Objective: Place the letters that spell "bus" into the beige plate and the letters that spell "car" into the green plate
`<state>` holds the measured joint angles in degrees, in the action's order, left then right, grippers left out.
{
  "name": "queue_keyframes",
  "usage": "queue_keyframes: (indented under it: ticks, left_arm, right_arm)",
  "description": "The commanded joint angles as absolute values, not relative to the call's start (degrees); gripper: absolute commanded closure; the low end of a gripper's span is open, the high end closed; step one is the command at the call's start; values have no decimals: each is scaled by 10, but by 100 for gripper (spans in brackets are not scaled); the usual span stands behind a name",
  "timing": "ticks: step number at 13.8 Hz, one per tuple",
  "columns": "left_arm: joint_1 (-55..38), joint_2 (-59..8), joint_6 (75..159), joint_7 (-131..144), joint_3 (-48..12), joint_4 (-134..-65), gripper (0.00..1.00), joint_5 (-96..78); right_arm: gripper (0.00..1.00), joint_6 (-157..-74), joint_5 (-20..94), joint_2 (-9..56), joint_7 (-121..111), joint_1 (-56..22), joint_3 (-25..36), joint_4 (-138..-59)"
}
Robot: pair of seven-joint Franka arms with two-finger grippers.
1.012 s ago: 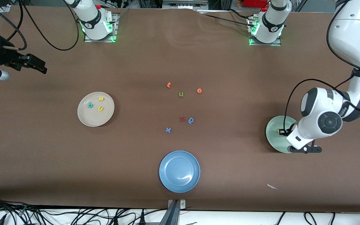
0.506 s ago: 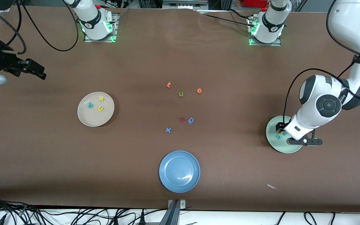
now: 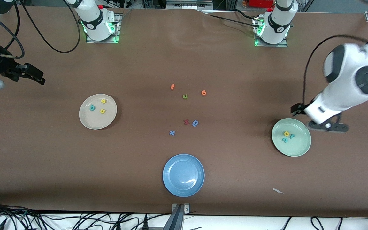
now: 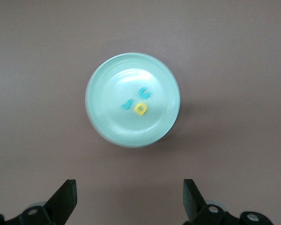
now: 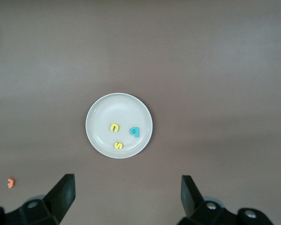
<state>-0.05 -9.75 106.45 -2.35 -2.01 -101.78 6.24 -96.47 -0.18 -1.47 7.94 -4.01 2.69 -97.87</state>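
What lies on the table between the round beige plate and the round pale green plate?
In the front view, between the beige plate and green plate lie six loose foam letters: two orange letters, a green letter, a dark red letter, a blue rounded letter and a blue x.

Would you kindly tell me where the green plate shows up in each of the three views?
Front view: the green plate lies at the left arm's end of the table.
Left wrist view: green plate centred, past the open left pincer.
Right wrist view: not in it.
Shared landmark: the yellow "a" on the plate.
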Motion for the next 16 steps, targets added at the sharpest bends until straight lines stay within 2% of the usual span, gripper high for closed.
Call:
queue_keyframes:
  ticks: [1, 3, 5, 9, 16]
  left_arm:
    - [-35, -60, 982, -77, 35, -978, 0, 35]
    - [-50, -55, 921, -82, 61, -926, 0, 20]
    - [-51, -48, 899, -82, 66, -892, 0, 1]
    - [-76, -35, 905, -83, 79, -892, 0, 0]
    - [-67, -38, 904, -85, 76, -890, 0, 1]
  right_arm:
    - [0, -958, 4, -5, 69, -37, 23, -962]
    - [0, -958, 4, -6, 70, -38, 23, -962]
    - [0, -955, 4, -6, 69, -38, 23, -962]
    - [0, -955, 4, -6, 69, -38, 23, -962]
    - [0, -955, 5, -6, 69, -38, 23, -962]
